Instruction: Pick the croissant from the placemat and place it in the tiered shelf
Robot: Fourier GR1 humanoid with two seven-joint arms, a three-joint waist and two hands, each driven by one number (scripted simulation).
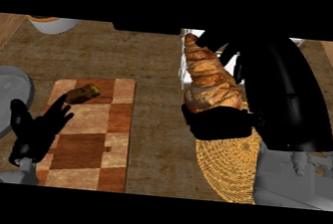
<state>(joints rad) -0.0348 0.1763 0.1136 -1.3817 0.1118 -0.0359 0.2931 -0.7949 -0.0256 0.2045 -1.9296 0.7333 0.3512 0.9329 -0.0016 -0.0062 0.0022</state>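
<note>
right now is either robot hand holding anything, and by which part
The right robot hand holds the golden-brown flaky croissant by its lower end; the left robot hand holds nothing.

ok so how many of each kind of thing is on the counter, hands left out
croissant: 1, held in the right hand
woven placemat: 1
checkered wooden board: 1
small brown item on that board: 1
grey plate: 1
bowl: 1
white tiered shelf: 1
total: 7

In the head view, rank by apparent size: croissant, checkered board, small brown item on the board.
1. Checkered board
2. Croissant, though it is held up near the camera by the right hand, so it looks inflated
3. Small brown item
</note>
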